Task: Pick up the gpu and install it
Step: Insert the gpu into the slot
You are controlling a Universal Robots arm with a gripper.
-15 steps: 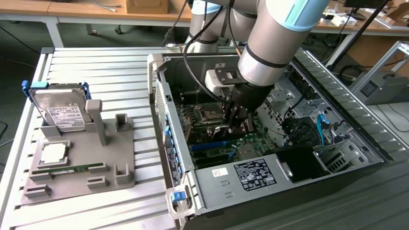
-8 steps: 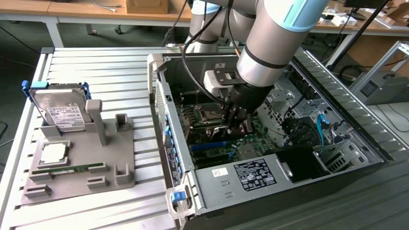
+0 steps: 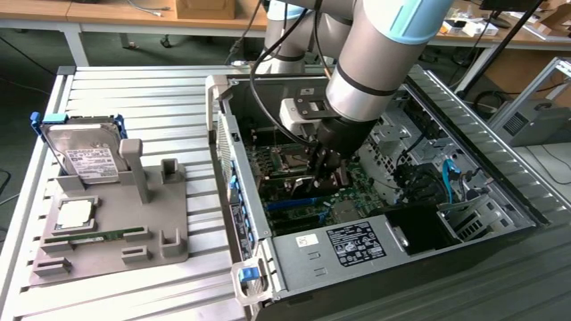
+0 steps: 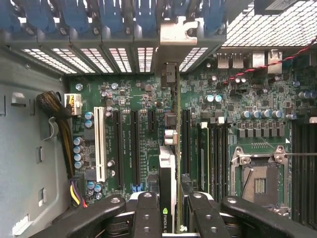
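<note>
While the computer case (image 3: pixel 486 137) lies open on its side on the slatted bench (image 3: pixel 134 87), the arm reaches down into it and the gripper (image 3: pixel 327 175) hangs close over the motherboard (image 4: pixel 133 99); the fingers (image 4: pixel 146 213) pinch the gpu (image 4: pixel 167 168) between them, one on each flat face. The card stands on edge and is seen edge-on from the wrist; its long axis runs from the fingers straight toward the case's rear panel (image 3: pixel 223 134), parallel to the expansion slots; its silver bracket (image 4: pixel 184 33) points at that panel, up against the row of slot openings with blue latches (image 4: pixel 143 15). Whether the card's lower edge sits in a slot I cannot tell.

On one side of the card lie two long black slots (image 4: pixel 126 146) and a white slot (image 4: pixel 99 144), all bare, with open board beyond them; on the other side a black slot lies just beside it, then the memory slots (image 4: pixel 218 153), then the open processor socket (image 4: pixel 257 181), well apart. In the exterior view the rear panel stands on the exterior view's left of the gripper; the drive cage (image 3: pixel 392 140) and a blue cable (image 3: pixel 446 177) stand on its right; the power supply (image 3: pixel 355 244) lies nearer the camera. Outside the case, on the exterior view's left, a grey holder (image 3: pixel 134 221) carries a hard drive (image 3: pixel 85 157), a processor (image 3: pixel 73 212) and a memory stick (image 3: pixel 98 235).
</note>
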